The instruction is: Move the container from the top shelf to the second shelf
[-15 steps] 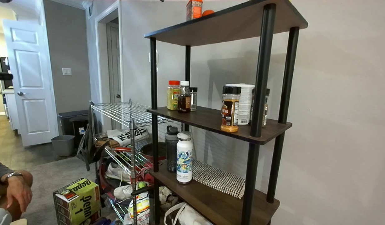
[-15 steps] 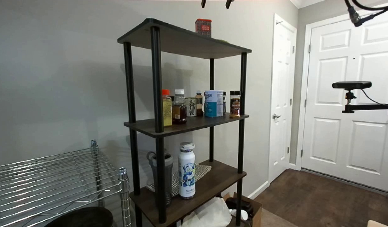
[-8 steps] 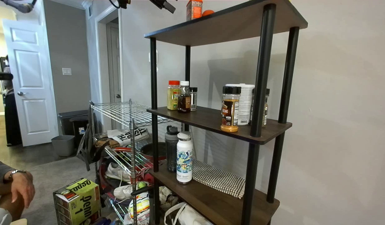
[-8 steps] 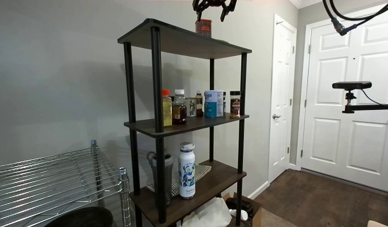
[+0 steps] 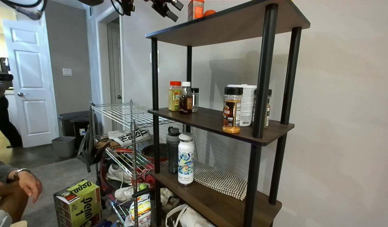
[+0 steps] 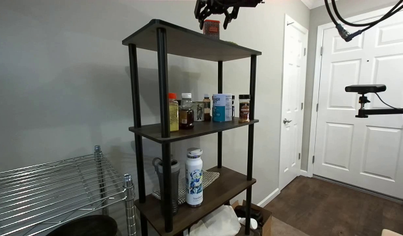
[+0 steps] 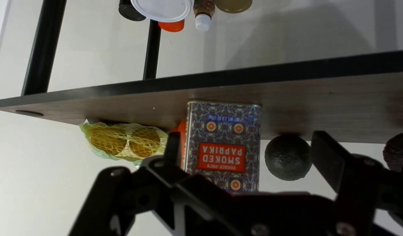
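Observation:
The container is a patterned smoked paprika tin with a red lid. It stands upright on the top shelf in both exterior views [image 5: 195, 11] [image 6: 211, 30] and appears upside down in the wrist view [image 7: 224, 131]. The top shelf [image 5: 231, 28] is a dark board on black posts. The second shelf [image 5: 206, 119] below holds several jars and bottles. My gripper [image 7: 246, 136] is open and empty, facing the tin from the front. In the wrist view the tin lies between the fingers, nearer the left one, not held. The gripper also shows in both exterior views [image 5: 175, 10] [image 6: 213, 26].
A dark round avocado-like fruit [image 7: 288, 157] sits beside the tin, and another [image 7: 397, 150] farther along. A netted bag of yellow fruit [image 7: 126, 141] and an orange thing [image 7: 181, 131] lie on the other side. Second-shelf items include a seasoning jar [image 5: 232, 110] and a blue canister [image 6: 222, 107].
The gripper has come down into both exterior views and nearer the tin, with its fingers open. The shelf items have not moved. People in the background have shifted.

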### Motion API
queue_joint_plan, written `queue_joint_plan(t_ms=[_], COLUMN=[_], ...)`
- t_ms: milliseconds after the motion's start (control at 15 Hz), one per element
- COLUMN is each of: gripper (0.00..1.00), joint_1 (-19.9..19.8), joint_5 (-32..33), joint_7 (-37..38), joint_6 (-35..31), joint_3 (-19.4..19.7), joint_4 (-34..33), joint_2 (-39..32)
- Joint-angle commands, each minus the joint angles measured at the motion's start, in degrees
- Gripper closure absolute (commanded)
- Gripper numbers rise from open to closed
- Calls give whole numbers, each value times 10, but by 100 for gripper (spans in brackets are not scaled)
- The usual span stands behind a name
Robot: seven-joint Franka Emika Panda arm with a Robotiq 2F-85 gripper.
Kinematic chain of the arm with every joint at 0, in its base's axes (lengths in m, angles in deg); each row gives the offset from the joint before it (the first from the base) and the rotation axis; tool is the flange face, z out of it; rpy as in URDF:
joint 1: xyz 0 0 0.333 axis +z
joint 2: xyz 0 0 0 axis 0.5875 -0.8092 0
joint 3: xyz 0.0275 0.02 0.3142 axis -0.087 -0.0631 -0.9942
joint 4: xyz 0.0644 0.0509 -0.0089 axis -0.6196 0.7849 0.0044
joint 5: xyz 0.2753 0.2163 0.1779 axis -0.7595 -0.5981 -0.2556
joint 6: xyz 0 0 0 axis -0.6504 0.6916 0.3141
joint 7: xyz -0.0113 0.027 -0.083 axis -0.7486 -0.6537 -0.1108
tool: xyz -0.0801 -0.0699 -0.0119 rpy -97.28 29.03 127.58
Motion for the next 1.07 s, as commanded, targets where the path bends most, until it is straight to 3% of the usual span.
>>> queue_joint_plan(t_ms=[0,1000], gripper=[0,0], joint_1=[5,11], joint_5=[9,20], joint_7=[11,2], joint_6=[-5,-26], joint_3=[9,45], joint_4=[-11,-97], joint_2=[-14,-83])
